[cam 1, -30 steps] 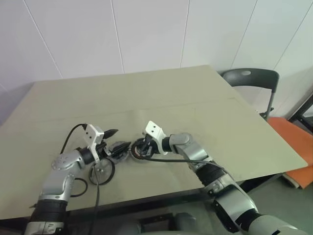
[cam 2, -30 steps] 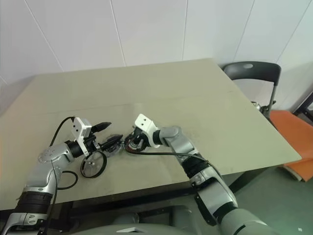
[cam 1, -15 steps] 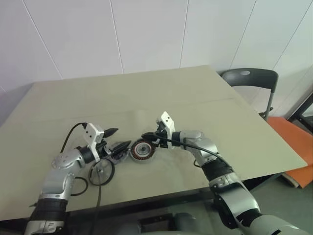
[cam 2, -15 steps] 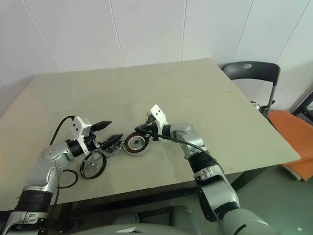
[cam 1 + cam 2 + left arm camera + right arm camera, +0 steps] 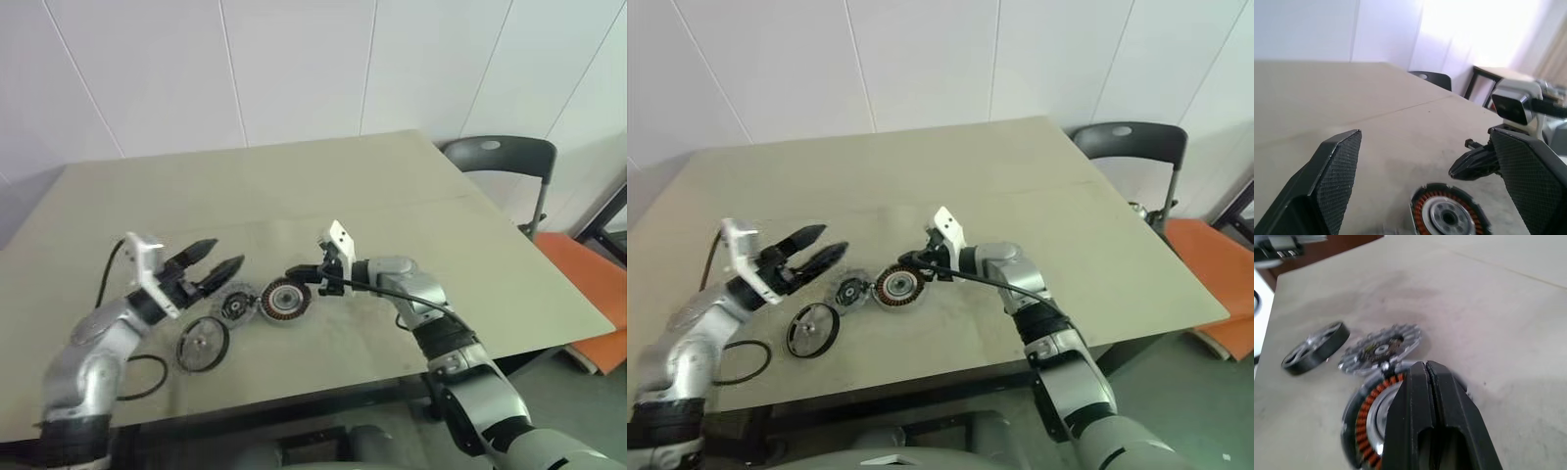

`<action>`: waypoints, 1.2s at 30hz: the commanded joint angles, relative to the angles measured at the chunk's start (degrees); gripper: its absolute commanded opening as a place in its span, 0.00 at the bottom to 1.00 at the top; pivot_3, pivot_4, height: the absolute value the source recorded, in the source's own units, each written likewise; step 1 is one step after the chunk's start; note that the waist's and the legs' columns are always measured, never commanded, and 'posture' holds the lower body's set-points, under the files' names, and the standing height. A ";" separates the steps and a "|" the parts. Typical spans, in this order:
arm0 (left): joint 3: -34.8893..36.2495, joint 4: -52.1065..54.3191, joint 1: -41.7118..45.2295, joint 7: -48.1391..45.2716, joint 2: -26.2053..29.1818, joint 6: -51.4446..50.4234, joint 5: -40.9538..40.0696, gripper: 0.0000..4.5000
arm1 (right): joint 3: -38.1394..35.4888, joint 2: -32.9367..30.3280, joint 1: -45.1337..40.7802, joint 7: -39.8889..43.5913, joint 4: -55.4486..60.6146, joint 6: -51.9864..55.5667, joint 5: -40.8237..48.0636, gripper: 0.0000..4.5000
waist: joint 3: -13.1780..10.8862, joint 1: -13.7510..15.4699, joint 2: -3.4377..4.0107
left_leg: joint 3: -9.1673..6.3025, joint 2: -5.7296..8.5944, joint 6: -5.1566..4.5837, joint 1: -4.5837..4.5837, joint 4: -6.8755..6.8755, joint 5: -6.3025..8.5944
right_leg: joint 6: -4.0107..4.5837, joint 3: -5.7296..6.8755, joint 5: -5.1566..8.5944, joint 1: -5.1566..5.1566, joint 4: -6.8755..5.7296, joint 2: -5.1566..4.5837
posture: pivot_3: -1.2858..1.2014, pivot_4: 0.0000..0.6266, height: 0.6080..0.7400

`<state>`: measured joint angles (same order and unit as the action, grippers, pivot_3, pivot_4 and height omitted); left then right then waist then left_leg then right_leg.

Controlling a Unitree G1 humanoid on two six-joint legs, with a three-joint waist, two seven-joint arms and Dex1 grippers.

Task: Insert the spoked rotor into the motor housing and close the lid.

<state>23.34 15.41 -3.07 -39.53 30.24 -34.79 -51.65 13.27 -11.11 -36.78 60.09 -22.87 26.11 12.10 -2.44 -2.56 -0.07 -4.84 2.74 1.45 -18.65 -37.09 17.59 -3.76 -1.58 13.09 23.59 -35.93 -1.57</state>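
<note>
Table (image 5: 392, 186): housing (image 5: 286, 297), lid (image 5: 236, 305), rotor (image 5: 203, 344)

The right gripper (image 5: 1429, 382) hides part of the motor housing (image 5: 1367, 416) (its upper rim is slightly covered).

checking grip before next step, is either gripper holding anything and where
Nothing is held. The left gripper is open and empty above the table; the right gripper is shut on nothing, over the motor housing.
</note>
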 commanded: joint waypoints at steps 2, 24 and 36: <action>9.31 3.07 -2.89 9.03 1.52 -9.74 -15.12 1.00 | 0.38 -0.06 -1.31 1.17 1.62 -0.91 0.44 0.01 | -0.17 0.18 -0.10 | -0.06 -0.01 0.00 0.06 -0.04 0.00 | 0.02 0.08 0.03 -0.09 0.00 0.01 | 0.52 0.00 1.00; 9.68 -4.54 -18.40 38.95 1.99 -23.10 -48.07 1.00 | 1.49 -0.24 -1.02 0.90 0.98 -1.73 0.09 0.01 | -0.46 0.16 0.11 | -0.07 -0.03 0.05 -0.26 0.09 0.02 | 0.26 0.12 0.13 0.01 0.54 -0.01 | 0.52 0.00 1.00; 3.27 -7.00 -17.63 44.35 5.55 -23.96 -55.29 1.00 | 1.26 -0.10 -1.20 0.02 0.01 -2.13 -0.04 0.01 | -0.43 0.50 0.14 | -0.05 0.03 0.06 -0.73 0.02 0.01 | 0.50 0.11 -0.02 0.49 0.46 -0.04 | 0.52 0.00 1.00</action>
<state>28.46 8.88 -20.98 4.62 35.12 -57.93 -105.98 15.18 -11.44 -36.83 60.32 -23.77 24.89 11.94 -2.87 -2.07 0.06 -4.89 2.78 1.52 -19.38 -37.08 17.60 -3.27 -1.47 13.06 24.07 -35.48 -1.62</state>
